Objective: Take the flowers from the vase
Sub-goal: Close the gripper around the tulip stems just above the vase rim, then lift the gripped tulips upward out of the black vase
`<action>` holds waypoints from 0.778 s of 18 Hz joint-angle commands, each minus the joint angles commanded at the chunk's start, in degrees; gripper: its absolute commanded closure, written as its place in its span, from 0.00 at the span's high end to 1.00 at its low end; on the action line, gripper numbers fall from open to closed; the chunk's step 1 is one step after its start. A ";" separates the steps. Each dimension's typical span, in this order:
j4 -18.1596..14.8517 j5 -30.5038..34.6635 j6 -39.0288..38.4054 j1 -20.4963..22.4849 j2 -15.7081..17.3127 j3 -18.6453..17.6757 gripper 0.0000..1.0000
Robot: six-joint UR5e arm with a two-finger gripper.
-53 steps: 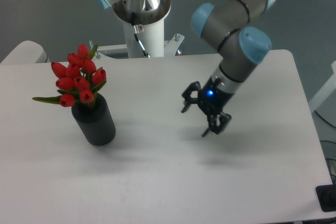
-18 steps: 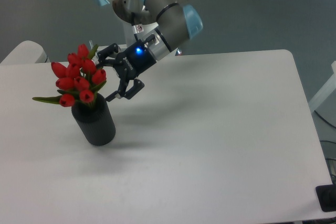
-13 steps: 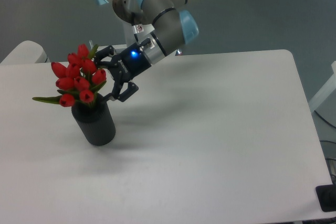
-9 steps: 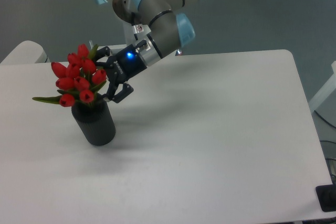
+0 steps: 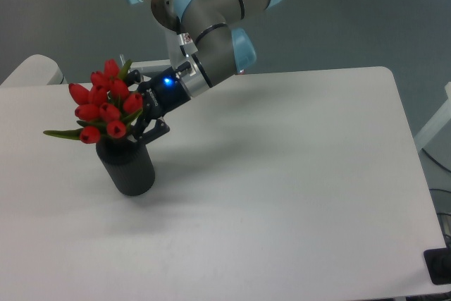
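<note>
The flowers [image 5: 104, 101], red tulip buds with green stems and a long green leaf sticking out to the left, stand in the vase [image 5: 127, 165], a matte black cylinder at the left of the white table. My gripper [image 5: 136, 108] reaches in from the right at bud height. Its black fingers [image 5: 147, 130] are spread open against the right side of the bunch, just above the vase's mouth. The upper finger is partly hidden behind the buds.
The arm's white base column [image 5: 192, 51] stands at the table's back edge behind the flowers. A second white surface [image 5: 28, 70] adjoins the table's far left corner. The table's right edge [image 5: 409, 139] is far from the gripper.
The gripper has travelled from the table's right middle to the left and closed in on the flowers; in the last half second it edged further left, its fingers now at the bunch.
</note>
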 joint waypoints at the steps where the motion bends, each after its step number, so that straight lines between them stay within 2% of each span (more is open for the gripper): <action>1: 0.00 0.00 0.00 0.00 0.09 0.17 0.35; 3: 0.00 0.00 -0.18 0.00 0.17 0.44 0.26; 5: 0.00 -0.26 -0.26 0.09 0.35 0.53 0.21; 14: 0.00 -7.20 -5.26 0.35 0.97 2.28 0.18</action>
